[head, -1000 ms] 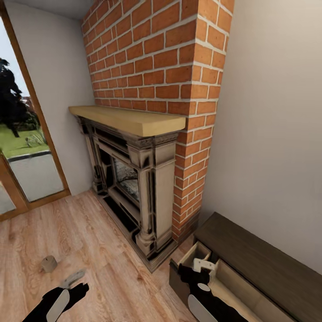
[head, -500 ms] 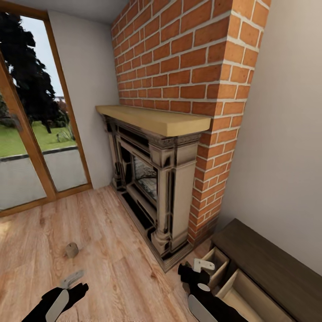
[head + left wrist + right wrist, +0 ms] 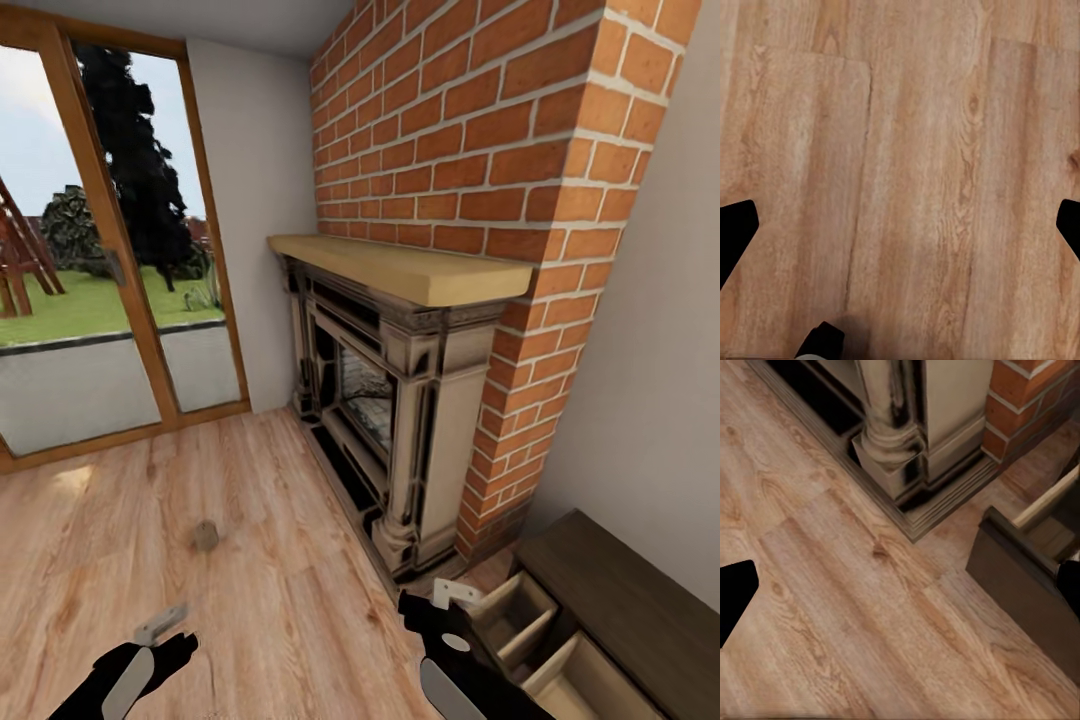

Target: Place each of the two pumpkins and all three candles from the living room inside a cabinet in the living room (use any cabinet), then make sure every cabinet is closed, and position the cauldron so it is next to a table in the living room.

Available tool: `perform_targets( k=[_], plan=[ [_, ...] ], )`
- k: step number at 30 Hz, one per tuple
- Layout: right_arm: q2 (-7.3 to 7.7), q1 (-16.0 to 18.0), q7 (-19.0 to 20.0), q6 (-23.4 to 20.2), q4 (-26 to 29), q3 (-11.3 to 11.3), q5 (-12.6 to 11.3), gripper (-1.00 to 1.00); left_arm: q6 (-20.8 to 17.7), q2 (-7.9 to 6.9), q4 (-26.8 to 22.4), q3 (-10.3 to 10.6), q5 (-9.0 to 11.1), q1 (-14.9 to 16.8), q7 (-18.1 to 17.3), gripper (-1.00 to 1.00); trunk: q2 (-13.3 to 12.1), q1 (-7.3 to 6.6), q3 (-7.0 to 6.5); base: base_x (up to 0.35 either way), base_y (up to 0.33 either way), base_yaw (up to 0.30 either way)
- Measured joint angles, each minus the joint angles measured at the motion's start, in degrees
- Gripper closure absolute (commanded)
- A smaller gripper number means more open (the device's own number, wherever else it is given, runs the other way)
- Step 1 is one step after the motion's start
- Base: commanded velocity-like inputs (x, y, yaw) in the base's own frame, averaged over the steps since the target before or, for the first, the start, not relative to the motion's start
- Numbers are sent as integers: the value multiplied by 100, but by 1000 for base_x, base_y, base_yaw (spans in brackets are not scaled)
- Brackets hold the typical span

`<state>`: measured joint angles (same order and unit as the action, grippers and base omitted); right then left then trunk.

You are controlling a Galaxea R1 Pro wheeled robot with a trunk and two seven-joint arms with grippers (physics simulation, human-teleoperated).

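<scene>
So I'm looking at the cabinet (image 3: 610, 620) sitting against the wall right beside the brick fireplace (image 3: 420, 400), and its drawers are hanging open with the pale divided compartments showing nothing inside as far as I can see. One candle (image 3: 206, 535) is sitting alone out on the wood floor (image 3: 260, 560), well apart from the cabinet. Both the left gripper (image 3: 165, 628) and right gripper (image 3: 440, 600) are hovering over the floor with fingers spread, gripping nothing.
</scene>
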<state>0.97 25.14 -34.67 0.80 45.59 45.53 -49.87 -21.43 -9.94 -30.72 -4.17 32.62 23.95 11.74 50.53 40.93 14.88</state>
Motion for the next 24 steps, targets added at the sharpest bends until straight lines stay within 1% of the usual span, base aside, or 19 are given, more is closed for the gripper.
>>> perform_targets(
  k=[11,17,24],
  plan=[
    [0,0,1,0,1,1,0,-100,0,0,0,-2,0,1,1,-100,0,0,0,0,23,291],
    [-1,-1,2,0,1,1,0,-100,-2,1,-1,-3,-6,2,3,-100,0,-1,0,77,207,291],
    [0,-1,2,0,1,2,-1,-100,3,1,-1,-3,-9,3,-2,-100,-1,-3,0,201,233,291]
  ],
)
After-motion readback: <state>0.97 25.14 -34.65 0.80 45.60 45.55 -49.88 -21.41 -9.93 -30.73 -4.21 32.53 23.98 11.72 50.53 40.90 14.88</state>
